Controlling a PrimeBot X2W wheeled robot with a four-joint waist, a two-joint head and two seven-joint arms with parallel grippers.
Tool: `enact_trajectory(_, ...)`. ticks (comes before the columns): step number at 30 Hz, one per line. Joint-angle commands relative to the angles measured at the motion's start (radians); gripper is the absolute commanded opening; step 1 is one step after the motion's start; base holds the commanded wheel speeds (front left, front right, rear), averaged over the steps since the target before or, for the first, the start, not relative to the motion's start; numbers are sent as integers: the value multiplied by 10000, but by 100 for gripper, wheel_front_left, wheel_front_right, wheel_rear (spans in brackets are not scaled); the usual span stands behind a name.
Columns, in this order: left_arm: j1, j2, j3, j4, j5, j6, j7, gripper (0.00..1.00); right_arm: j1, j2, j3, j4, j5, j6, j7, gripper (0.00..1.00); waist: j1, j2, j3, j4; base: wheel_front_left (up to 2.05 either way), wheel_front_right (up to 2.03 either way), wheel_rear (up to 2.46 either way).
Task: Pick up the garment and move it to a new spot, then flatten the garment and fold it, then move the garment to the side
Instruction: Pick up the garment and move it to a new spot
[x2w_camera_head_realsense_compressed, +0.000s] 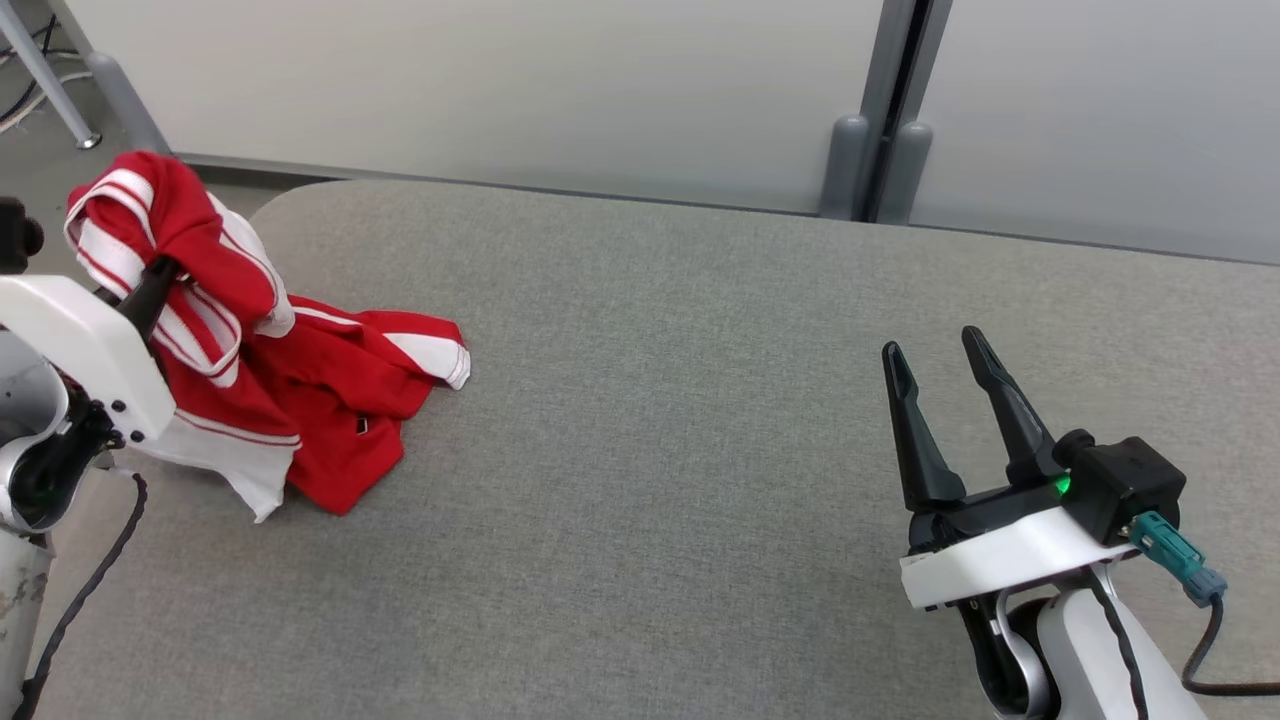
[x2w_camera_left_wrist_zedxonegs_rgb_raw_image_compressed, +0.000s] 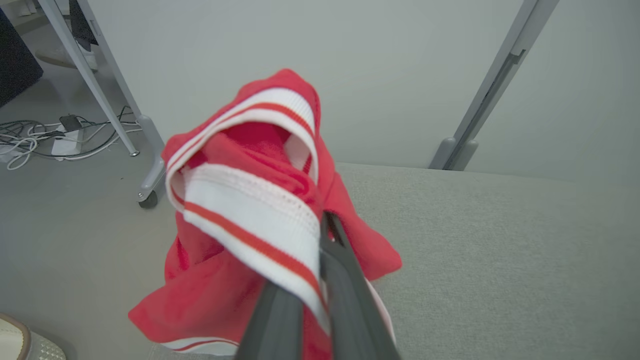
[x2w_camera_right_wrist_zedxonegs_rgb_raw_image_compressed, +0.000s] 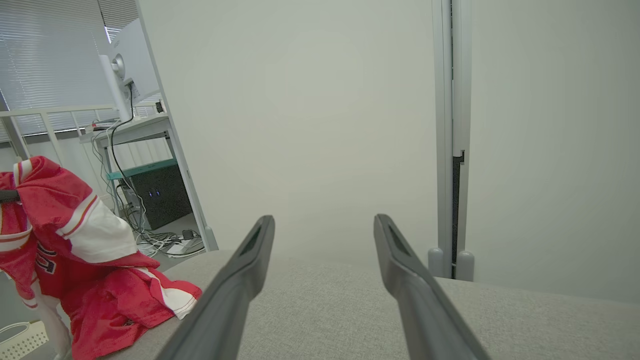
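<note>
One red-and-white garment, its print unreadable, hangs clenched in left jaws; right jaws gape.

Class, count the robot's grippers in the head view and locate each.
2. The left gripper is at the left, shut on the garment; the right gripper is open at lower right.

No text can be read. The garment bears a dark printed mark (digit or letter, I cannot tell, half lost in folds) and, in the head view, a small dark tag, too small to read.
</note>
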Motion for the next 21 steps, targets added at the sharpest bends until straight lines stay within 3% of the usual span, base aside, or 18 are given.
enact_trajectory(1, -108, 62, -52, -421, -87, -6, 65, 0, 118, -23, -45, -10, 31, 18, -46, 100, 0, 0, -324, -252, 0, 0, 0)
enact_trajectory(12, -14, -362, -634, -3944, -287, 283, 858, 0, 399, -14, -131, -99, 251, 18, -46, 100, 0, 0, -811, -1928, 0, 0, 0)
enact_trajectory(21, 469, -1591, -1012, -5618, -997, 643, 775, 0, 431, -11, -569, -193, 142, 18, -46, 100, 0, 0, -449, -3212, 0, 0, 0)
